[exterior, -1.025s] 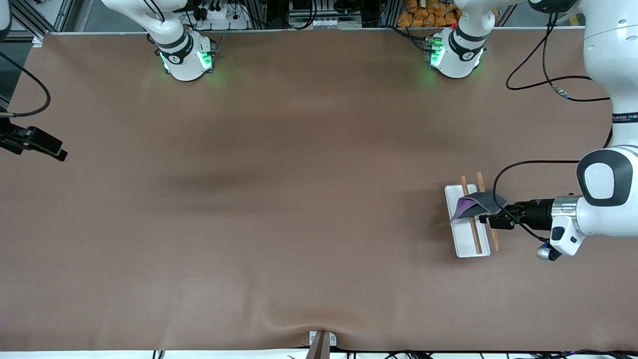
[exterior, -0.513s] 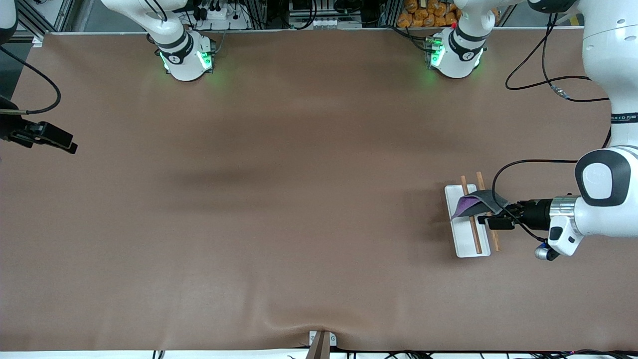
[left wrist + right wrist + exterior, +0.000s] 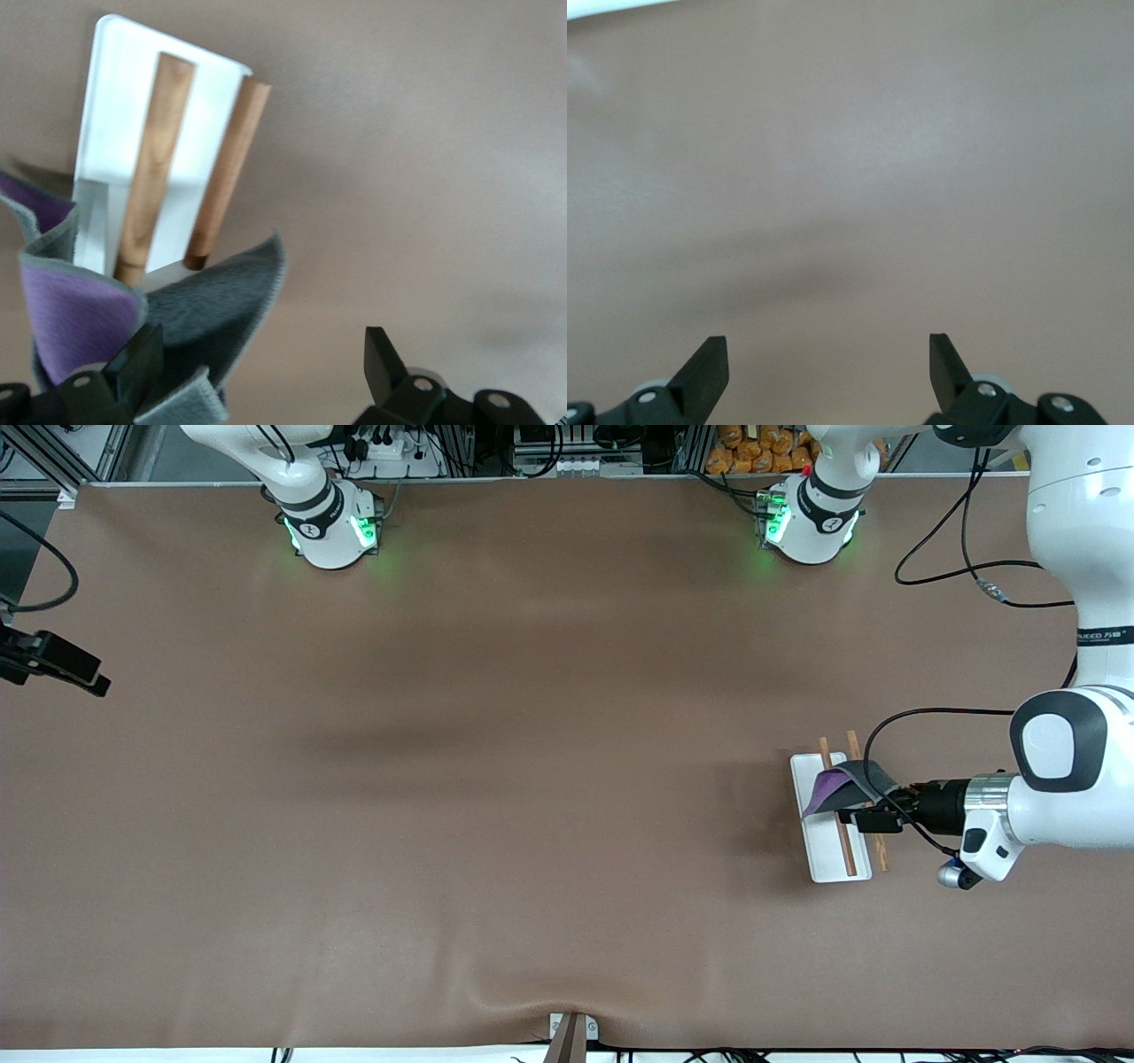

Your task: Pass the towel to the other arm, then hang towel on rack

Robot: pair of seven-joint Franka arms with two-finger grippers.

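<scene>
towel [image 3: 846, 783] draped over rack [image 3: 828, 841]; left gripper [image 3: 261, 372] spread beside it, maybe touching; right gripper [image 3: 828, 370] spread, waiting.

The towel [image 3: 213, 314] looked like soft, fuzzy cloth, dark grey on one face and purple on the reverse, with a paler stitched edge. The rack [image 3: 120, 133] had a smooth white plastic-looking base and two matt wooden rods. The table [image 3: 496, 779] wore a matt brown covering, slightly wrinkled.

Robotics lab: aluminium framing [image 3: 75, 456], cables [image 3: 966, 549], brown-covered table [image 3: 496, 779].
</scene>
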